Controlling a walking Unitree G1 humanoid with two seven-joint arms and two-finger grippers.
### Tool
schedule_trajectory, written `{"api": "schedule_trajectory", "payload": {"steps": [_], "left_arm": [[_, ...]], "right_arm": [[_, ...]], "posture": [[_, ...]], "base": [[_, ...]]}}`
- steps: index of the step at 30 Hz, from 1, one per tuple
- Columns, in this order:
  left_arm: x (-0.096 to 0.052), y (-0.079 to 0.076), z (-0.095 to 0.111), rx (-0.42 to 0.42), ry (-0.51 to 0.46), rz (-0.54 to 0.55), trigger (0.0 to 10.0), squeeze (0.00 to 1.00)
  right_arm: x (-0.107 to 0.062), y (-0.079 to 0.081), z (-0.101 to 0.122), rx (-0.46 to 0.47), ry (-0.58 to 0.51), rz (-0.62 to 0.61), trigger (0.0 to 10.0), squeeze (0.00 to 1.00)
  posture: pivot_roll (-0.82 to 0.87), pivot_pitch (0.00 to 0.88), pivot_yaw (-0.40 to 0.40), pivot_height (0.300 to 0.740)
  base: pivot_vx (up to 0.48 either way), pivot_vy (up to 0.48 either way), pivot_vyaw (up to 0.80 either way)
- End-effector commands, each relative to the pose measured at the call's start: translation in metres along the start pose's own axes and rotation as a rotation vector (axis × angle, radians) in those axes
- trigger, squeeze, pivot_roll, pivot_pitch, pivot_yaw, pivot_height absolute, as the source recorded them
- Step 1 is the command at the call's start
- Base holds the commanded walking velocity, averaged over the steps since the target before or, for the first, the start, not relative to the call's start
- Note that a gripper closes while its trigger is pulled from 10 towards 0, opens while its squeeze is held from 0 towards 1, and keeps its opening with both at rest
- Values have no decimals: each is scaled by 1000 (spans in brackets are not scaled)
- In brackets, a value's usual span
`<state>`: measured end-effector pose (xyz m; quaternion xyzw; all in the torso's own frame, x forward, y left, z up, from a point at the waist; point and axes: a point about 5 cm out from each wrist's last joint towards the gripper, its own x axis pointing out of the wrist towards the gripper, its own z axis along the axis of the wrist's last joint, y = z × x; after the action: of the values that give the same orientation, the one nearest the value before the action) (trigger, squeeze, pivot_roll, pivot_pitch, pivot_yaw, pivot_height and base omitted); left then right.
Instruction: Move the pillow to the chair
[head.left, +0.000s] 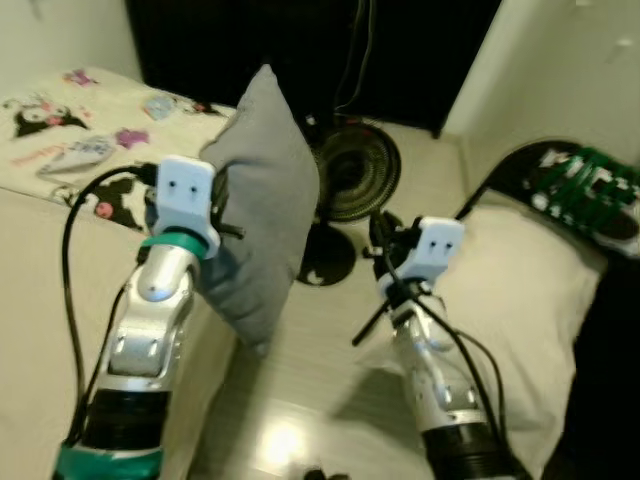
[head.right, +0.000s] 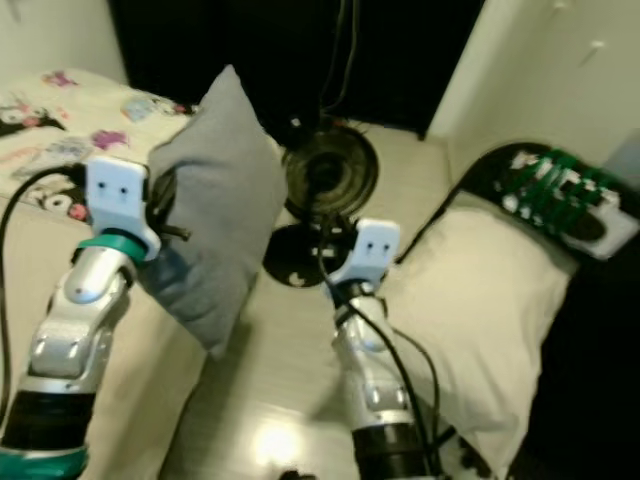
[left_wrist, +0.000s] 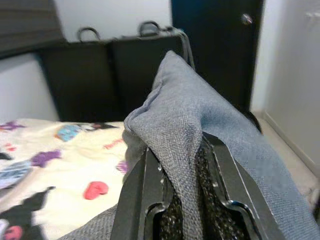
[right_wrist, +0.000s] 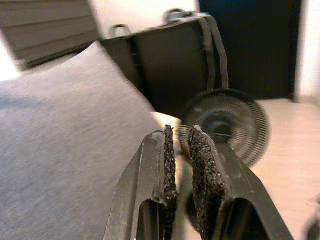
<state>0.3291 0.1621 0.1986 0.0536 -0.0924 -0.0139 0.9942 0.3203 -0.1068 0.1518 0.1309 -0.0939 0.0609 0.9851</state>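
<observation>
Grey woven pillow (head.left: 262, 200), pinched fold in left hand (left_wrist: 186, 200)

The right gripper (right_wrist: 178, 142) rises from the lower centre, pads nearly touching with nothing between. The grey pillow (right_wrist: 65, 140) fills the left; a round fan (right_wrist: 227, 122) sits right of centre.

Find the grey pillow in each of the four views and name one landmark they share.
Left eye: pillow left of centre, held up by the left gripper.
Right eye: upper left.
Left wrist: pinched between the fingers.
Right wrist: beside the right gripper.
Shared landmark: the black door.
</observation>
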Motion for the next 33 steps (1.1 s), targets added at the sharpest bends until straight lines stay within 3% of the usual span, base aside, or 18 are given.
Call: {"api": "schedule_trajectory", "payload": {"steps": [1, 8, 14, 17, 26, 33], "left_arm": [[3, -8, 16, -17, -93, -24, 10000, 0], [3, -9, 18, -61, -114, -26, 10000, 0], [1, -11, 16, -124, -126, -14, 10000, 0], [-1, -12, 22, -158, -183, 13, 10000, 0], [-7, -31, 15, -126, -147, -74, 10000, 0], [-8, -37, 14, -131, -141, -101, 10000, 0]], "right_arm": [[-1, -8, -1, 3, 11, -34, 10000, 0], [-6, -14, -6, -25, 26, -51, 10000, 0], [-7, -9, -3, -32, 15, -33, 10000, 0], [-9, -4, 0, -53, 2, -11, 10000, 0], [-11, -9, -1, -49, 13, -30, 10000, 0], [-9, -7, 0, -52, 11, -21, 10000, 0]], "posture": [[148, 0, 26, 740], [120, 0, 4, 740], [77, 0, 28, 740], [68, 0, 25, 740], [68, 0, 29, 740], [78, 0, 22, 740]], "base": [[0, 0, -800], [0, 0, -800], [0, 0, -800], [0, 0, -800], [0, 0, -800], [0, 0, -800]]}}
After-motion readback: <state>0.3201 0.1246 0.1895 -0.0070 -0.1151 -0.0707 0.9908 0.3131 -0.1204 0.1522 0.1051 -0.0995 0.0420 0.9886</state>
